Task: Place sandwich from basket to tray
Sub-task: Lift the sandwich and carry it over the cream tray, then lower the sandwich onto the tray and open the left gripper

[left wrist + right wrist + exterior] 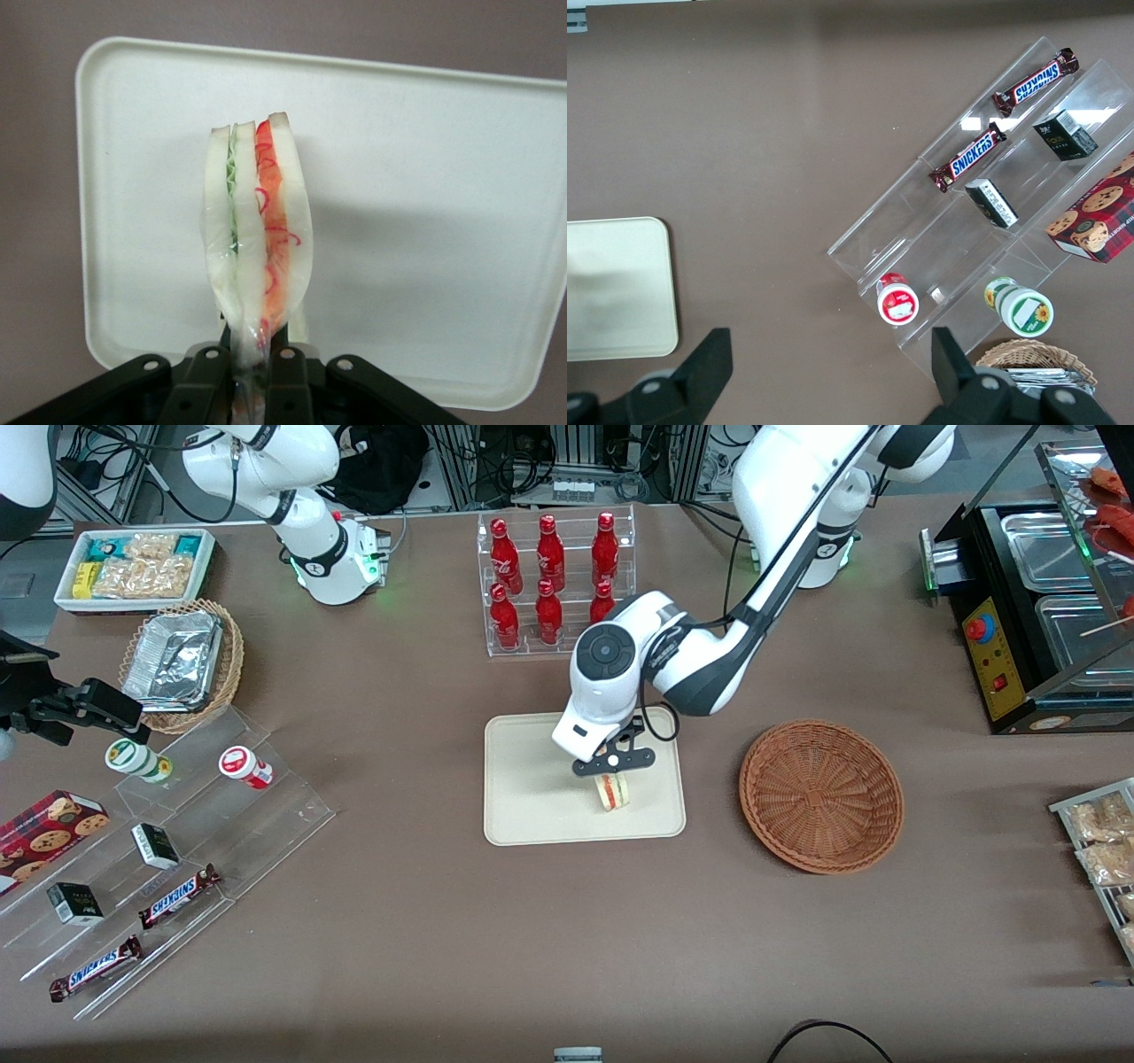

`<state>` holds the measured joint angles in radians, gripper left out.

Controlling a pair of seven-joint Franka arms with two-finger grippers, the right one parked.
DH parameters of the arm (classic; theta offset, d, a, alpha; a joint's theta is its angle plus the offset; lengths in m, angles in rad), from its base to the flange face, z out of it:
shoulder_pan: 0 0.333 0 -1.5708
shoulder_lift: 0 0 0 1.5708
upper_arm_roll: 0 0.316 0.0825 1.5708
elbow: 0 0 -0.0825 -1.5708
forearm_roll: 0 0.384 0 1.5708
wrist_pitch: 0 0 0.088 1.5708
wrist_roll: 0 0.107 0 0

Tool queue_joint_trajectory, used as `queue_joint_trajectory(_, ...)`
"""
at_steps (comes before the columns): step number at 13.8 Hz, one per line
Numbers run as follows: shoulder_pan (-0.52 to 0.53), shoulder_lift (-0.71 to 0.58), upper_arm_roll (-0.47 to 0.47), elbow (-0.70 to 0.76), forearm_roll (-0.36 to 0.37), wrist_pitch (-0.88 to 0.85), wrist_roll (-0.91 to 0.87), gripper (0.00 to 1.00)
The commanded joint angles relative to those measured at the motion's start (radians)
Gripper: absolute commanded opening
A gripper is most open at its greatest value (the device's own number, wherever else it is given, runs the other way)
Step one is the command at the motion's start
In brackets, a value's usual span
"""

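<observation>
The sandwich (612, 791) (257, 239), a wrapped wedge of white bread with red-orange and green layers, hangs just above the cream-white tray (532, 815) (425, 221). My left gripper (613, 772) (252, 363) is over the tray and shut on the sandwich's narrow end, the black fingers (205, 376) pressing its wrap from both sides. The reddish-brown wicker basket (821, 794) lies empty beside the tray, toward the working arm's end of the table. The tray's corner also appears in the right wrist view (620, 292).
A clear rack of red bottles (554, 580) stands farther from the front camera than the tray. Acrylic steps (177, 850) with snack bars, boxes and cups, a tan basket of foil trays (182, 664) and a white snack bin (133, 567) lie toward the parked arm's end. A black appliance (1028, 620) stands at the working arm's end.
</observation>
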<state>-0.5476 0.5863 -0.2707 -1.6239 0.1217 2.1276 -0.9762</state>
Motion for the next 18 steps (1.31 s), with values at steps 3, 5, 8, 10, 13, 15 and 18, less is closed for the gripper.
queue_joint_trajectory(3, -0.045, 0.043, 0.004, 0.019, 0.016, 0.029, -0.009, 0.13)
queue_joint_trajectory(5, -0.049, 0.061, 0.004, 0.019, 0.018, 0.035, -0.009, 0.13)
queue_joint_trajectory(8, -0.055, 0.069, 0.004, 0.016, 0.057, 0.049, -0.002, 0.14)
queue_joint_trajectory(10, -0.055, 0.07, 0.004, 0.015, 0.072, 0.049, -0.006, 0.15)
queue_joint_trajectory(13, -0.057, 0.081, 0.002, 0.018, 0.073, 0.052, -0.006, 0.68)
queue_joint_trajectory(15, -0.057, 0.073, 0.002, 0.016, 0.073, 0.051, -0.016, 1.0)
queue_joint_trajectory(18, -0.046, 0.0, 0.002, 0.007, 0.059, 0.013, -0.024, 1.0)
